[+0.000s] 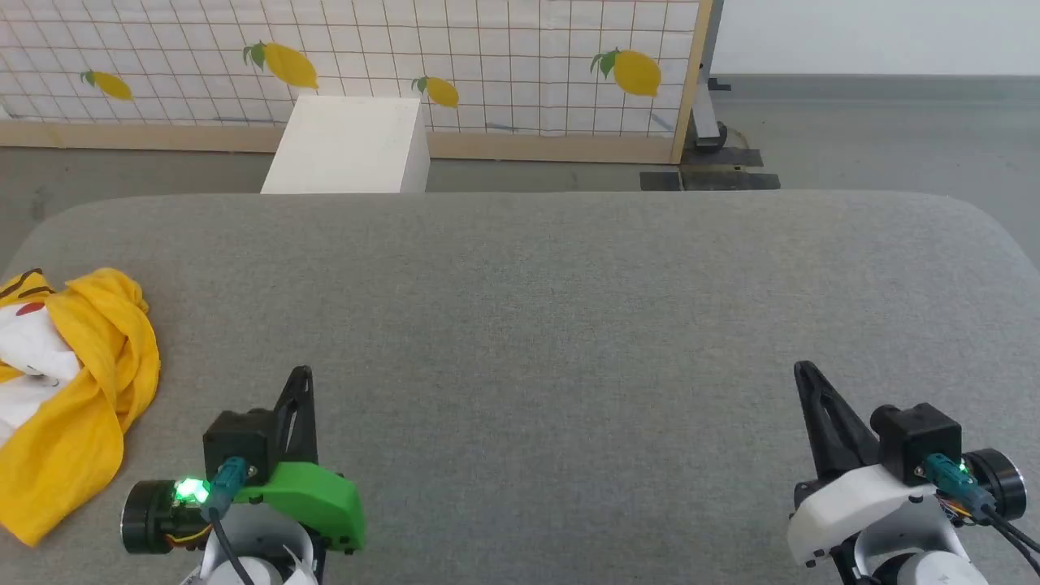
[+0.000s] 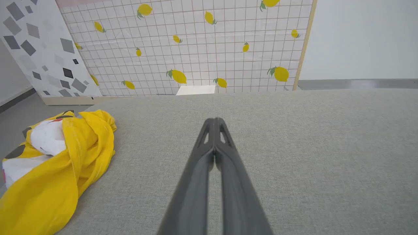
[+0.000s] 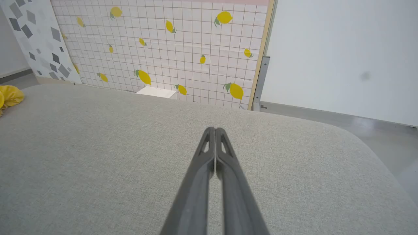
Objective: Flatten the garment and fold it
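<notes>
The garment is a bright yellow T-shirt lying crumpled in a heap at the far left of the grey padded table. White patches, a red dot and black stripes of its print show among the folds. The left wrist view has the garment at lower left. A small yellow corner of the garment peeks in at the right wrist view's left edge. My left gripper is shut and empty, hovering just right of the heap. My right gripper is shut and empty, far off at the lower right.
A white box stands on the floor behind the table's far edge. Behind it runs a tiled panel with lemon prints in a wooden frame. The table's corners are rounded, and grey floor lies beyond on the right.
</notes>
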